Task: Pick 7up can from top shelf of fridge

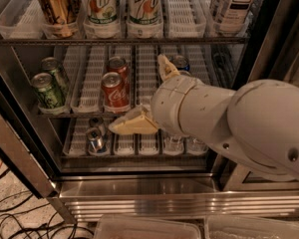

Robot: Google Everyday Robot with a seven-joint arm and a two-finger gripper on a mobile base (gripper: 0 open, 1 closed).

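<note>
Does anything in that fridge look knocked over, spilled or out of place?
Nothing stands out: the tall silvery 7up cans stand upright on the top wire shelf. The robot's cream gripper, fingers open, is in front of the middle rack.

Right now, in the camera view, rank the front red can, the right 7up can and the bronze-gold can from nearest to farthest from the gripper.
The gripper is open, in front of the middle shelf.
1. front red can: middle shelf, just left of the gripper.
2. right 7up can: top shelf, above the gripper.
3. bronze-gold can: top shelf, far left.
</note>
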